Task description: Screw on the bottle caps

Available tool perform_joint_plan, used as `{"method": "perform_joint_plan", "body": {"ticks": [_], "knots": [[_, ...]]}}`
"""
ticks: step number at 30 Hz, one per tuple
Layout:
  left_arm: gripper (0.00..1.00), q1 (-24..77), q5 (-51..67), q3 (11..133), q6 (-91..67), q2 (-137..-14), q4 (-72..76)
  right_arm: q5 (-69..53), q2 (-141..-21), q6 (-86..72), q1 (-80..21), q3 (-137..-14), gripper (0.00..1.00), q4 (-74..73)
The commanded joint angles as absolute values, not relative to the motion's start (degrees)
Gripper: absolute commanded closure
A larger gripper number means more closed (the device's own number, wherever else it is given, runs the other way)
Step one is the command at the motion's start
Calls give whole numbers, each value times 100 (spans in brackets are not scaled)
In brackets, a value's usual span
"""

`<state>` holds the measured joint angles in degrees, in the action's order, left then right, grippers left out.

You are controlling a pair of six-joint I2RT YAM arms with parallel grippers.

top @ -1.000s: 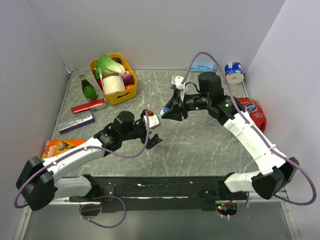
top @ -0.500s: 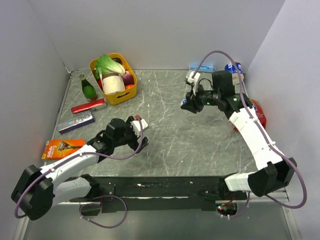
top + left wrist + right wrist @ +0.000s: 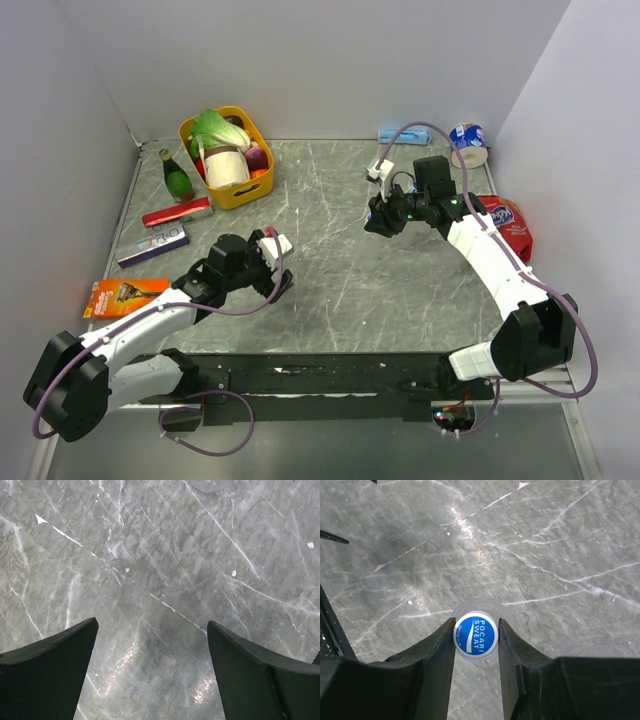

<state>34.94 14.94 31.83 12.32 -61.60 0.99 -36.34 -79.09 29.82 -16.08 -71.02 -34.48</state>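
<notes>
A yellow basket (image 3: 262,178) sits in the upper left of the overhead view, packed with a leafy green cabbage (image 3: 215,128), a white paper roll (image 3: 228,168) and small red and orange pieces too small to name. Just left of it stands one green glass bottle (image 3: 177,178).

The tabletop (image 3: 340,270) is grey marble-patterned with white veins, closed in by plain pale walls. Along its left side lie three flat packs: a red box (image 3: 176,212), a silver-purple box (image 3: 152,245) and an orange packet (image 3: 125,295). At the upper right are one blue-and-white tape roll (image 3: 467,143) and one red bag (image 3: 508,225).

One blue cap (image 3: 476,634) printed POCARI SWEAT shows at the centre of the right wrist view, sitting atop one clear bottle (image 3: 476,604). The right gripper (image 3: 476,622) is clamped on that cap, a finger at each side. The left gripper (image 3: 152,630) is spread wide over bare marble, holding nothing.
</notes>
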Motion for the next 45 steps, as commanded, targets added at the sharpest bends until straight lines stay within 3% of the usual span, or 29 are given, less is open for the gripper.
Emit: {"method": "perform_joint_plan", "body": {"ticks": [1,6,13,31,40,43,44,45], "knots": [[4,3437,1617,3313,1195,-6143,255,-3674,-7857,2953,-1556,-6935,94,-2997],[4,3419,1661,3313,1178,-6161,299,-3656,-7840,2909,-1556,-6864,85,-2953],[4,3393,1828,3313,1125,-6214,387,-3586,-7849,2874,-1556,-6847,57,-2936],[4,3393,1898,3296,1178,-6231,422,-3384,-7893,2699,-1564,-6829,37,-2813],[4,3393,1925,3305,1186,-6240,422,-3270,-7989,2637,-1556,-6855,33,-2672],[4,3384,1872,3296,1178,-6232,439,-3287,-8016,2619,-1556,-6969,16,-2672],[4,3384,1855,3296,1152,-6231,448,-3322,-7998,2637,-1564,-7039,1,-2707],[4,3384,1828,3322,1143,-6223,448,-3348,-7972,2619,-1564,-7223,0,-2742]]}}
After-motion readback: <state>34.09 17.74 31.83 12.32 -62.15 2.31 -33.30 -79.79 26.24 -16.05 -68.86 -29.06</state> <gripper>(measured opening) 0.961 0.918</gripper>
